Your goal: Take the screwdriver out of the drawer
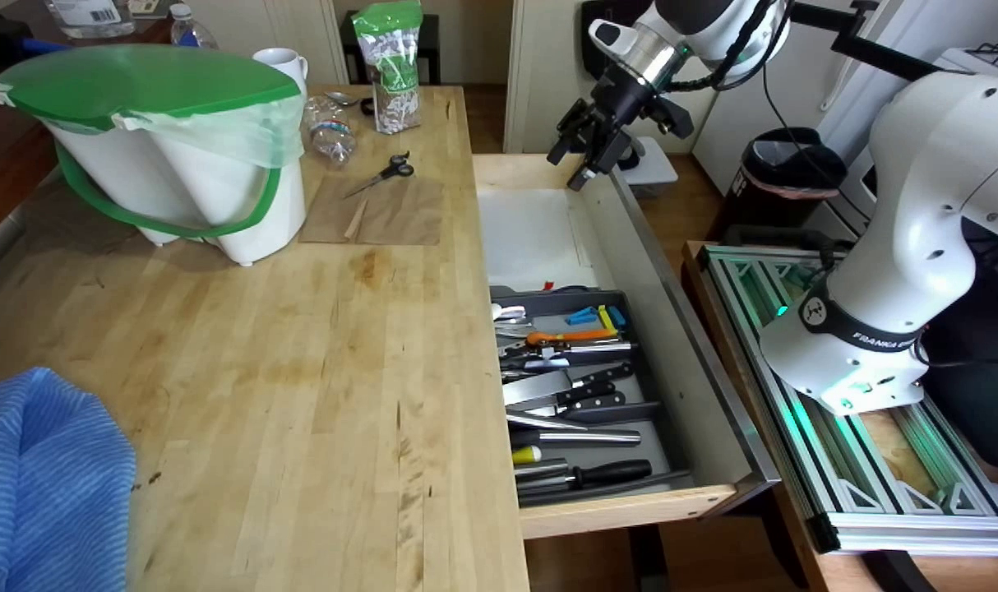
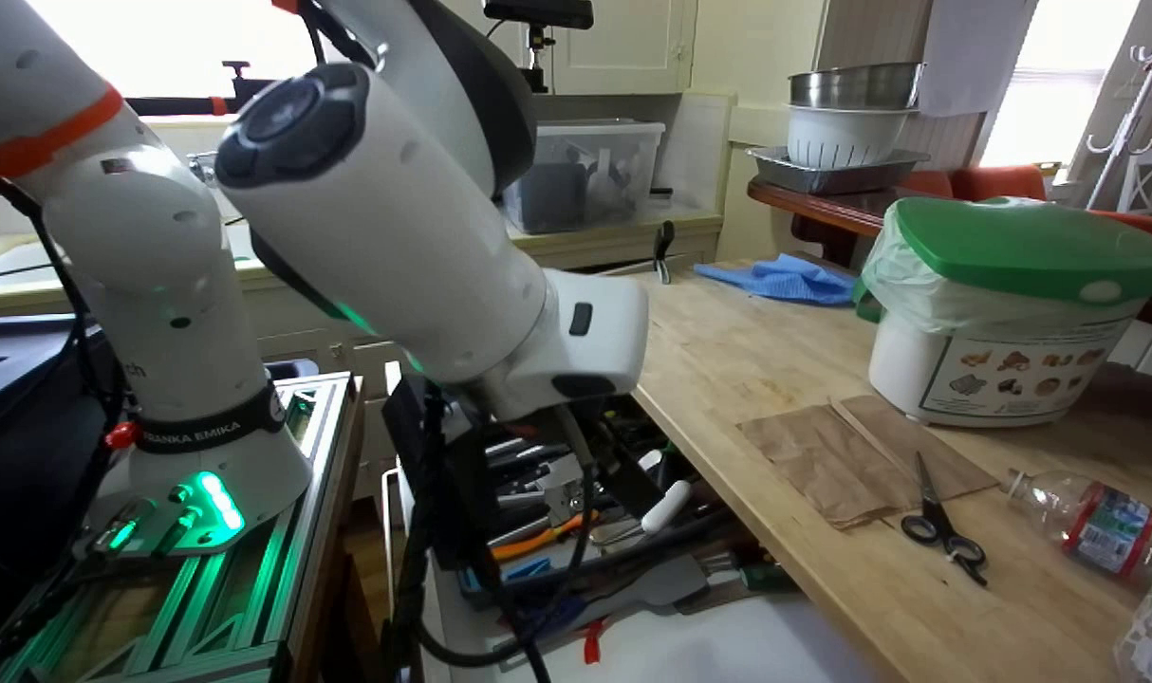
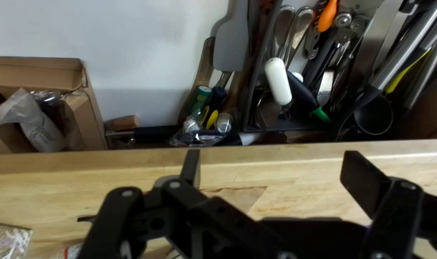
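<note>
The drawer (image 1: 626, 516) is pulled out beside the wooden table, with a dark tray of tools in its near part in an exterior view. Its white bottom also shows in the wrist view (image 3: 143, 39). A yellow-and-black handle, possibly the screwdriver (image 3: 212, 118), lies among tools beside the tray, close to the table edge; its rest is partly hidden. I cannot pick it out in the exterior views. My gripper (image 1: 568, 167) is open and empty above the drawer's far end. In the wrist view its fingers (image 3: 278, 172) are wide apart over the table edge.
The wooden table (image 1: 302, 395) overhangs the drawer's side. On it are a green-lidded bin (image 1: 154, 90), scissors (image 1: 394, 167), brown paper (image 1: 404, 214) and a blue cloth (image 1: 51, 485). A cardboard box (image 3: 90, 115) and knives, spatulas and cutlery are in the drawer.
</note>
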`<action>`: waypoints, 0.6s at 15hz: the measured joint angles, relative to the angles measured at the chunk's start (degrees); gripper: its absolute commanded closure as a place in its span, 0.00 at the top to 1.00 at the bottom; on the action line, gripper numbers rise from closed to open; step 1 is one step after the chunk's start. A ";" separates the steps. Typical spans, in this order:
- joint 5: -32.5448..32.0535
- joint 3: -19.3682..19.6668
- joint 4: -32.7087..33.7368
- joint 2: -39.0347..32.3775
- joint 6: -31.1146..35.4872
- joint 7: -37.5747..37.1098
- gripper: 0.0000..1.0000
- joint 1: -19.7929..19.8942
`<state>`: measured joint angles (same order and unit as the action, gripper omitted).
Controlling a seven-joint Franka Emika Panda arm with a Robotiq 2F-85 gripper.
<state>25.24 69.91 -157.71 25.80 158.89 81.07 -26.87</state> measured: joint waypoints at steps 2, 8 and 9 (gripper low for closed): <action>0.81 7.34 -0.02 -0.22 0.73 3.50 1.00 -6.84; 0.81 11.62 0.04 -0.64 1.75 4.45 1.00 -11.40; 0.80 11.59 0.05 -0.62 1.75 4.42 1.00 -11.39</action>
<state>26.04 81.50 -157.66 25.18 160.63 85.49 -38.26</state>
